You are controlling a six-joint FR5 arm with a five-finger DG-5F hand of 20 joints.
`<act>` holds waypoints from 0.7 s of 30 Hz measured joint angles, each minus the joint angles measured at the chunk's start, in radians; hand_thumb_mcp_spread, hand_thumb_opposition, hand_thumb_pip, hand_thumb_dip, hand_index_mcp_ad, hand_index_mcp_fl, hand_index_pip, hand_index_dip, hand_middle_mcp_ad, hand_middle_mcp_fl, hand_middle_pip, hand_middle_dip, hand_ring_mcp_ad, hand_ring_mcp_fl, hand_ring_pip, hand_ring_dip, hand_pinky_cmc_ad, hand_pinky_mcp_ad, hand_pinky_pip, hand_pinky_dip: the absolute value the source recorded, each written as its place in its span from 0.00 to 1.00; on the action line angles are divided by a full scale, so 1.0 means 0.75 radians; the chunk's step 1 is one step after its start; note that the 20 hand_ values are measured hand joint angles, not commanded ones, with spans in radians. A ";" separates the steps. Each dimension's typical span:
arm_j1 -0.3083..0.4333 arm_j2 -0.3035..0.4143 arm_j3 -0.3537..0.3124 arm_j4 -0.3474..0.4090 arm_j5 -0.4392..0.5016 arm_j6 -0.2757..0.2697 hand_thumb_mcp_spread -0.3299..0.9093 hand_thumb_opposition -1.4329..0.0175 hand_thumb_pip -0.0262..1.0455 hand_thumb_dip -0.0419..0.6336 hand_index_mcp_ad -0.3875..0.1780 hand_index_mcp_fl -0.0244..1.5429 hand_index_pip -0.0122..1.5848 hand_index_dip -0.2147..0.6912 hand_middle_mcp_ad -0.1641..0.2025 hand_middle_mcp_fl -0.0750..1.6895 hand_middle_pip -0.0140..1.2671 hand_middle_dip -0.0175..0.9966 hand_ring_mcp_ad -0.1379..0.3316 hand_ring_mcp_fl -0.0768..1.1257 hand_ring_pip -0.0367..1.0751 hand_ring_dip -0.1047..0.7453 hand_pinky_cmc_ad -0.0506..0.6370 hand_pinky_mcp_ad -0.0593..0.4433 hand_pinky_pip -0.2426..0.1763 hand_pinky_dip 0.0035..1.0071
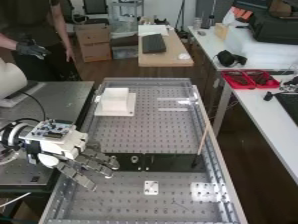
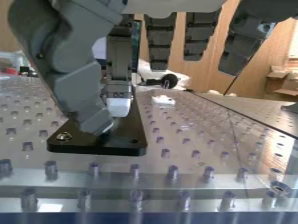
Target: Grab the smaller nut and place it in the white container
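Nearest, at left, the hand slants down at the black plate's left end, fingers spread, nearly straight.

was plain white on the container, white and dark grey on the hand. showed solid black on the plate, silvery grey with a regular dotted grid on the bench. turned bright red on the trays, pale tan on the desk.
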 joint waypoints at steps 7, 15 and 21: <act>-0.002 -0.004 0.001 0.002 -0.006 -0.007 0.61 0.43 0.72 0.39 0.43 0.05 0.98 0.45 0.63 0.08 0.12 0.24 0.61 0.06 0.11 0.22 0.61 0.70 0.45 0.17; -0.006 -0.010 0.006 0.000 -0.008 -0.004 0.61 0.43 0.72 0.39 0.43 0.07 0.98 0.45 0.63 0.08 0.12 0.24 0.61 0.06 0.11 0.22 0.61 0.70 0.47 0.18; -0.012 -0.013 0.011 -0.002 -0.012 0.000 0.61 0.43 0.72 0.39 0.43 0.07 0.98 0.45 0.63 0.08 0.12 0.24 0.61 0.06 0.11 0.22 0.61 0.70 0.47 0.18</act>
